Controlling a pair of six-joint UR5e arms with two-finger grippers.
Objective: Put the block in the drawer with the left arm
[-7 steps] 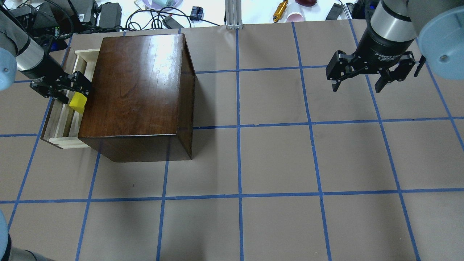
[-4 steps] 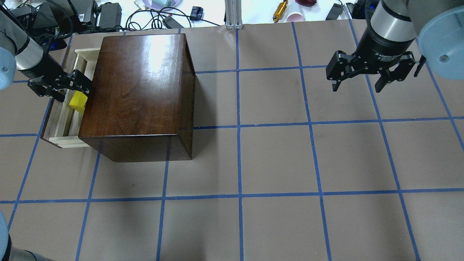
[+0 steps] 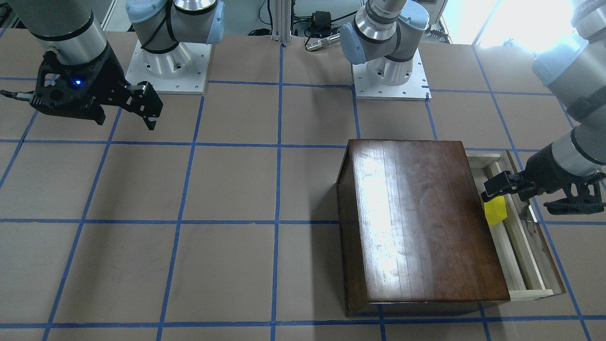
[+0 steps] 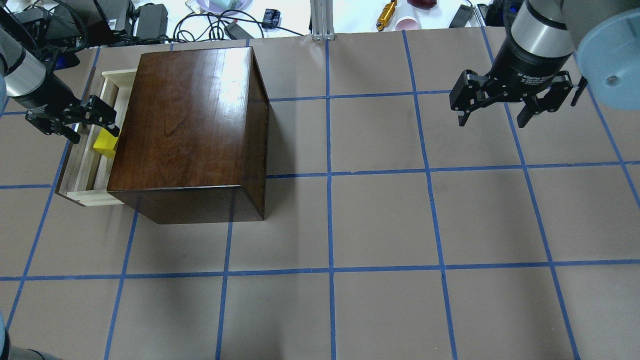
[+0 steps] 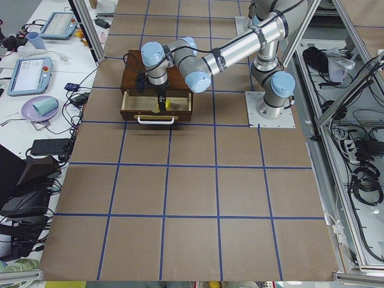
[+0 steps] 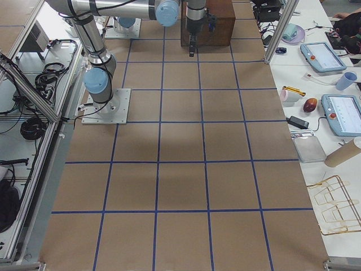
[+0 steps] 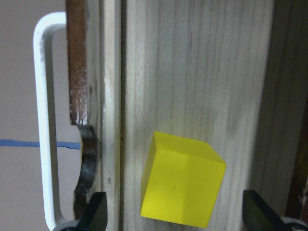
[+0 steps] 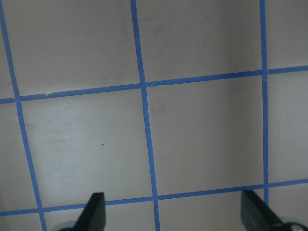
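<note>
the yellow block sits on the pale wood floor of the open drawer, close to the big brown box. the left gripper hangs right over it with its two fingers wide apart, one on each side, not touching the block. the right gripper is far away over the table, fingers spread apart too, holding nothing.

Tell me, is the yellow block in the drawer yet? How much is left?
Nearly finished. The block lies on the pale floor of the open drawer. The left gripper hangs over it, open, its fingers clear of the block on both sides. Nothing is in hand. Left to do: probably just pull the gripper away.
</note>
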